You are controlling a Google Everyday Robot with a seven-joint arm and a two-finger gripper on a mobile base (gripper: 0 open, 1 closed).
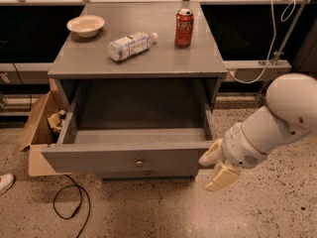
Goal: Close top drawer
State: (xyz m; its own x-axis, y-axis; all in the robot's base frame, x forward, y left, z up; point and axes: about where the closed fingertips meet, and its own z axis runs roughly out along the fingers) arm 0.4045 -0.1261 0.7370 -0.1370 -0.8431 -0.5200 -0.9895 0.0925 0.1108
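Grey-painted wooden top drawer [99,158] stands pulled far out of the grey bench [163,61]. Just beside its front right corner hangs the robot's cream two-finger claw [216,166], fingers parted, gripping nothing. On the bench top: a cream bowl [86,25], a clear plastic bottle [130,45] on its side, an upright red soda can [184,28]. Speckled stone floor [163,212]; open cardboard box [35,133] at left, looped black cable [69,207] in front.

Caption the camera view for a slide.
Wide grey wooden top drawer stands pulled out; the open gripper hangs beside one end of its front.
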